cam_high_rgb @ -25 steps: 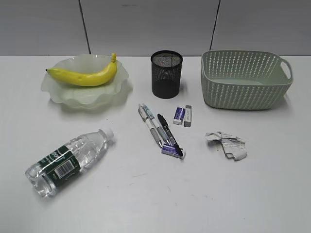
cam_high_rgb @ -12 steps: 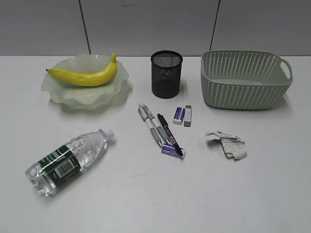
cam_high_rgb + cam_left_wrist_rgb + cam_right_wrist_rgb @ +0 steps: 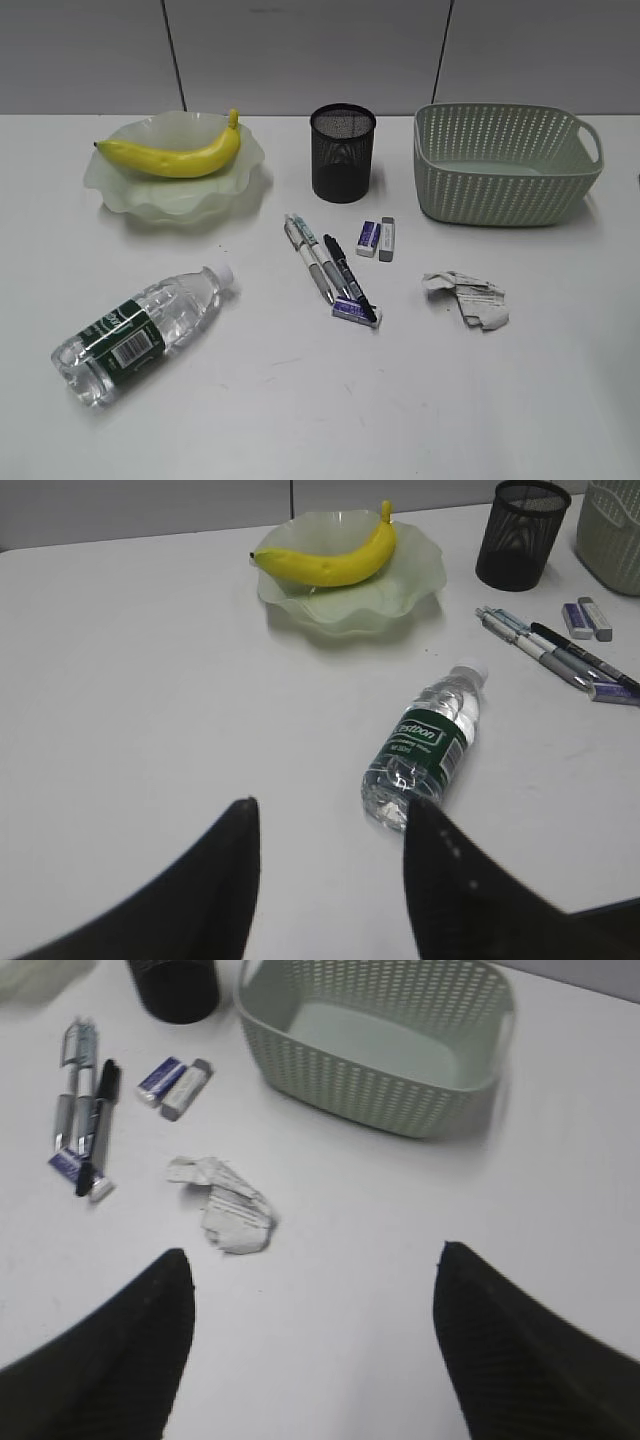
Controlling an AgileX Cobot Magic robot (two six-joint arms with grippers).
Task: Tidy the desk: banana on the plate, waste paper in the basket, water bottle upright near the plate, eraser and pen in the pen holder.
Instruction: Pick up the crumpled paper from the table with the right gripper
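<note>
The banana (image 3: 175,155) is seen on the plate (image 3: 130,195) at upper left; the water bottle (image 3: 140,333) lies at lower left. Both the left gripper (image 3: 330,820) and right gripper (image 3: 315,1265) are held apart, empty.

In the left wrist view the sage-green perforated plastic basket (image 3: 615,530) is cut off by the upper right corner, and the purple-and-white eraser (image 3: 612,692) at the pen tips runs off the right edge. In the right wrist view the black mesh pen holder (image 3: 175,988) loses its rim to the top edge, and only a pale sliver of the ruffled green plate (image 3: 35,978) shows at upper left. The grey print on the crumpled white waste paper (image 3: 228,1215) is too small and soft to read.
</note>
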